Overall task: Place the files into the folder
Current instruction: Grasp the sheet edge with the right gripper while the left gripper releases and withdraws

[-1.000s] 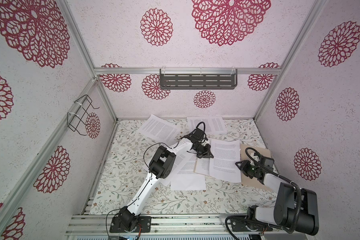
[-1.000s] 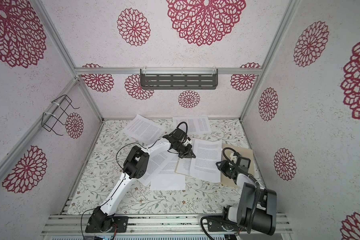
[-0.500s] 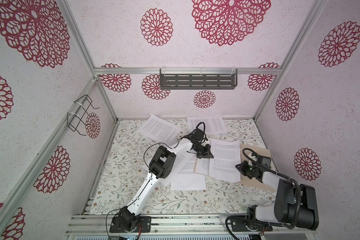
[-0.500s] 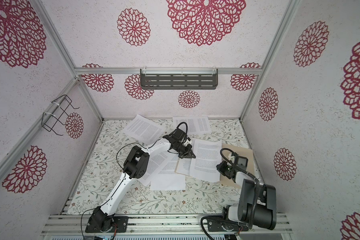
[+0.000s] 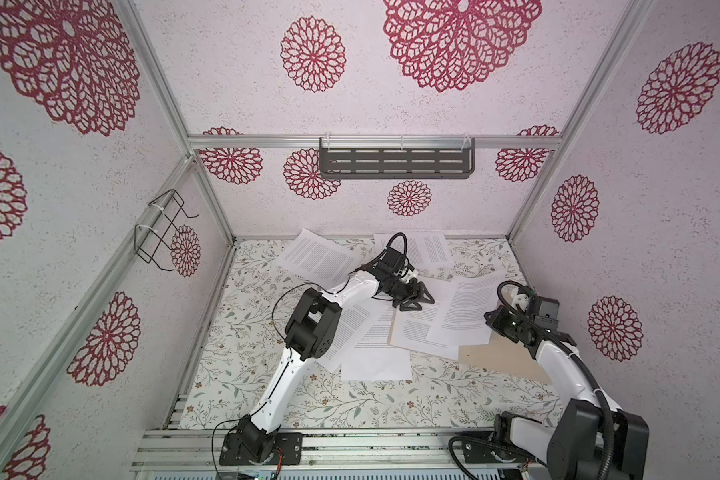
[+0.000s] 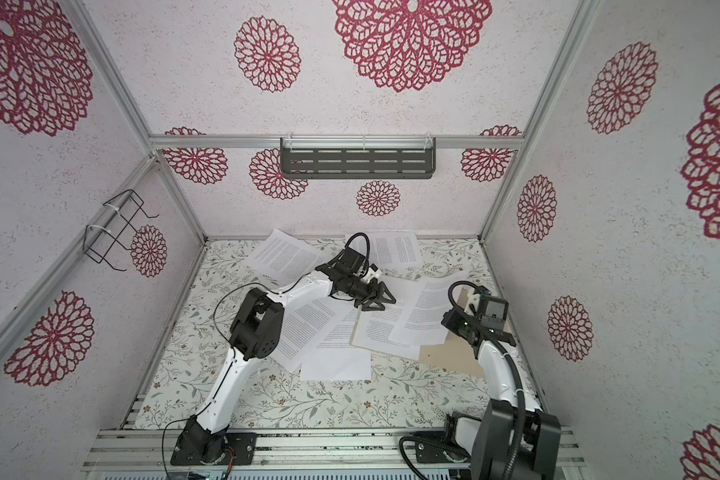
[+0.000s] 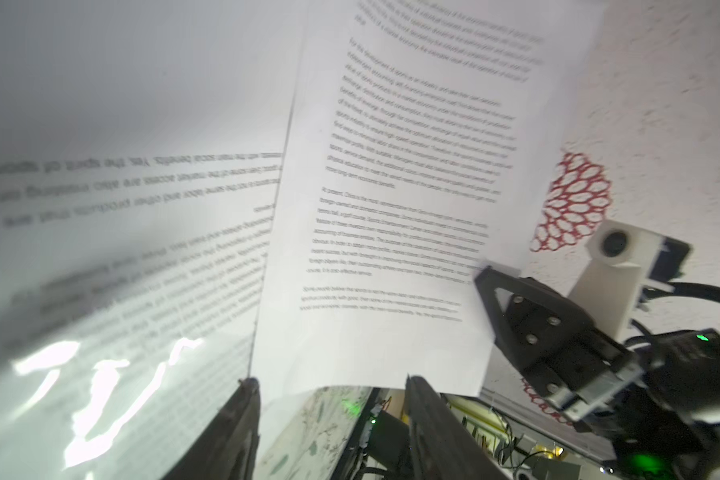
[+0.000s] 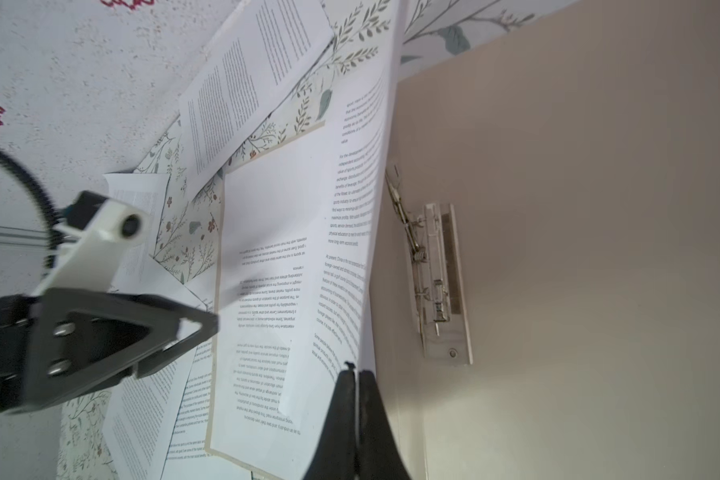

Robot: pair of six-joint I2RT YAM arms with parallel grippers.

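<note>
Done: one sheet lies on folder
Right gripper: pinching second sheet over folder
Left gripper: spread, beside it
Remaining: about four files around left gripper

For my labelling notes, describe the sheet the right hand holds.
On the floral table, find the open tan manila card folder at the right. The white printed paper sheet over it is yours: unlike its neighbours, its raised edge is pinched by the right hand.

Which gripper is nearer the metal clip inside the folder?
Right. The right gripper, pinching a sheet by its edge, is just beside the clip; the left gripper, open, is farther off across that sheet.
</note>
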